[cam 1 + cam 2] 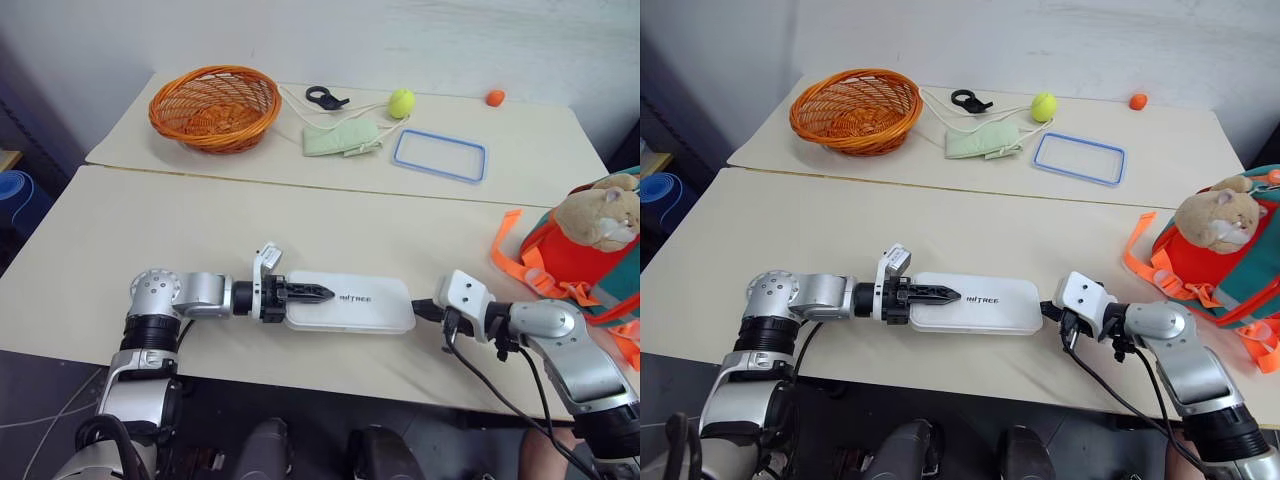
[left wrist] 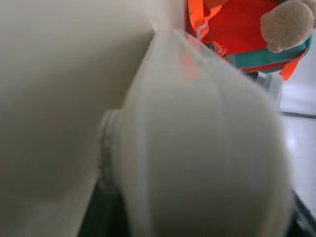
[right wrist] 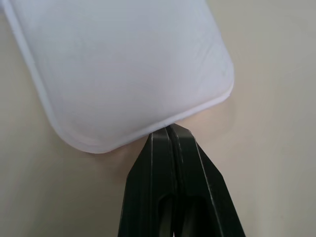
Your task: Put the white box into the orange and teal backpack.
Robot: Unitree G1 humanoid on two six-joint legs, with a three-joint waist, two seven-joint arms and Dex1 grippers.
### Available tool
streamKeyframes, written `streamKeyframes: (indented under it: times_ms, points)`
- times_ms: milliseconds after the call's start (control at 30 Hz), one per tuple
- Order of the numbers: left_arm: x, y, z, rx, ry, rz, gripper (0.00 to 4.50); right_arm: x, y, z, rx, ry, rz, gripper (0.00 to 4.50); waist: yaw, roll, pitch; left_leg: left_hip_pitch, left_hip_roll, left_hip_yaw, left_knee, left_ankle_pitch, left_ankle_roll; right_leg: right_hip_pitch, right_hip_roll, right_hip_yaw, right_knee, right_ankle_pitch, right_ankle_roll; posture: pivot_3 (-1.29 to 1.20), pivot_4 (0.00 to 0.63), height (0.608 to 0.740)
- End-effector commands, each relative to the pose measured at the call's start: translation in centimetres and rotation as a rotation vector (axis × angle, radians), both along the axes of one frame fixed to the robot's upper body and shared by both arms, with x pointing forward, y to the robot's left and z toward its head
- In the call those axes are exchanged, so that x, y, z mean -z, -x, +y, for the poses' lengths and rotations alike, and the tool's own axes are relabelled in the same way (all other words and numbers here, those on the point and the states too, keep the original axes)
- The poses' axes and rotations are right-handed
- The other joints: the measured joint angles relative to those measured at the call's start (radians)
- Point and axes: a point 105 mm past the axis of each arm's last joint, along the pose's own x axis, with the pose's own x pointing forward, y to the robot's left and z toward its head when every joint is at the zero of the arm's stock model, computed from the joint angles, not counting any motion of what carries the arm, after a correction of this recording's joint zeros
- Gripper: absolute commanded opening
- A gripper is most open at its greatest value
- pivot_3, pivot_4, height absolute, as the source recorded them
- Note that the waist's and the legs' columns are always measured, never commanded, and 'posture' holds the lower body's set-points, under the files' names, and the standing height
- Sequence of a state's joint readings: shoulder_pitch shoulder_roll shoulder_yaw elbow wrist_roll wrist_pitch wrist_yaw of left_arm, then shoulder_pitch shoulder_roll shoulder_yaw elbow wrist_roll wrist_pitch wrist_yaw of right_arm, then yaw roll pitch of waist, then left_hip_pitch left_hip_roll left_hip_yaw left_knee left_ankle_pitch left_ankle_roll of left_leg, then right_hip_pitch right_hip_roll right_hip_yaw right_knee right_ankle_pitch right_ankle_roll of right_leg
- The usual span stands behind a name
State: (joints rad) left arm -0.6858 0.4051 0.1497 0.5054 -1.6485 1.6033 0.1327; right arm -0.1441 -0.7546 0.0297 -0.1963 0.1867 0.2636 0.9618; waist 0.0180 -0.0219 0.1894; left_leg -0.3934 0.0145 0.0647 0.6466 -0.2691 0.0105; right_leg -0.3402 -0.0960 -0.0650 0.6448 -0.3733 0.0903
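The left gripper (image 1: 935, 295) is closing on the white box (image 1: 975, 303) on the table (image 1: 790, 230); the right gripper (image 1: 1048, 311) touches its opposite end.

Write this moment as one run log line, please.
left gripper: closing on white box | right gripper: shut, at box end | backpack: empty-side

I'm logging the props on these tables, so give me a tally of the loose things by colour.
Orange: 3 - basket, small ball, orange and teal backpack
White: 1 - white box
Green: 2 - cloth, ball
Blue: 1 - blue-rimmed lid
Black: 1 - clip
Total: 8
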Motion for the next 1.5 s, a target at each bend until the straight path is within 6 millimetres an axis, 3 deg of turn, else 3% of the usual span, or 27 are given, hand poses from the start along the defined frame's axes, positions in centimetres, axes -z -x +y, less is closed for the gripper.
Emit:
streamKeyframes:
  times_ms: [33,200,367,467,533,667,800,967,1133,1233,1500]
  points:
    - [-2.9,0.1,0.3,0.011,0.089,-0.093,1.18,-3.5,1.4,0.3,-0.018,-0.174,-0.102,0.35,0.000,0.000,0.000,0.000,0.000,0.000,0.000,0.000,0.000,0.000,0.000,0.000,0.000,0.000,0.000,0.00,0.150,0.740]
    - [-5.8,0.3,1.9,-0.015,0.080,-0.286,1.18,-3.2,5.4,-2.6,0.078,-0.235,-0.063,1.85,0.006,0.000,0.000,-0.002,0.000,-0.001,-0.001,-0.001,-0.001,-0.001,0.001,-0.001,-0.002,0.000,0.000,0.00,0.150,0.740]
    - [-6.6,0.9,4.0,-0.039,-0.017,-0.549,1.18,-3.0,8.1,-7.8,0.362,-0.271,-0.099,3.58,0.000,0.000,0.000,-0.002,0.000,0.001,-0.002,-0.001,-0.001,0.000,0.002,0.000,-0.006,0.000,0.000,0.00,0.150,0.740]
    - [-7.6,1.2,5.4,-0.074,0.050,-0.776,1.18,-2.2,10.5,-10.9,0.522,-0.259,-0.099,4.46,0.000,0.000,0.000,0.004,-0.001,0.005,-0.015,0.000,-0.007,0.000,0.002,0.003,-0.010,0.000,0.000,0.00,0.150,0.740]
    - [-7.6,1.8,6.3,-0.071,0.084,-0.871,1.18,-1.9,11.8,-13.3,0.645,-0.250,-0.123,4.46,0.002,0.001,0.000,0.004,0.000,0.006,-0.020,0.000,-0.011,0.000,0.002,0.003,-0.013,0.000,0.000,0.00,0.150,0.740]
    - [-7.4,2.0,6.9,-0.088,0.108,-1.076,1.18,-3.1,13.2,-17.4,0.882,-0.327,-0.258,4.46,0.002,0.001,0.000,0.005,0.002,0.006,-0.024,0.001,-0.012,0.000,0.003,0.004,-0.016,-0.001,-0.001,0.00,0.150,0.740]
    - [-7.5,2.0,7.2,-0.117,0.153,-1.149,1.18,-3.6,14.0,-18.4,0.945,-0.394,-0.292,4.46,0.002,0.002,0.000,0.004,0.002,0.006,-0.025,0.001,-0.011,-0.001,0.002,0.004,-0.017,-0.001,-0.001,0.00,0.150,0.740]
    - [-6.9,1.8,7.3,-0.093,0.144,-1.165,1.18,-5.2,11.4,-18.5,0.891,-0.463,-0.334,4.46,-0.019,0.002,0.000,0.004,0.001,0.006,-0.025,0.003,-0.003,0.000,0.001,0.005,-0.016,0.000,-0.001,0.00,0.150,0.740]
    - [-6.4,1.9,7.5,-0.087,0.146,-1.168,1.18,-7.1,6.5,-15.8,0.696,-0.528,-0.323,4.46,-0.027,0.003,0.000,0.005,0.001,0.006,-0.024,0.004,-0.001,-0.001,0.001,0.004,-0.014,0.000,-0.001,0.00,0.150,0.740]
    - [-6.3,1.9,7.7,-0.100,0.149,-1.176,1.18,-8.9,3.6,-13.7,0.588,-0.603,-0.330,3.86,-0.029,0.004,0.000,0.005,0.001,0.006,-0.023,0.004,-0.001,-0.002,0.001,0.004,-0.011,0.000,-0.001,0.00,0.150,0.740]
    - [-7.4,1.2,8.0,-0.207,0.117,-1.219,1.18,-9.4,-0.3,-9.7,0.401,-0.595,-0.304,0.97,-0.021,0.005,0.001,0.002,0.001,0.004,-0.017,0.003,0.000,-0.002,0.000,0.002,-0.008,0.000,-0.001,0.00,0.150,0.740]
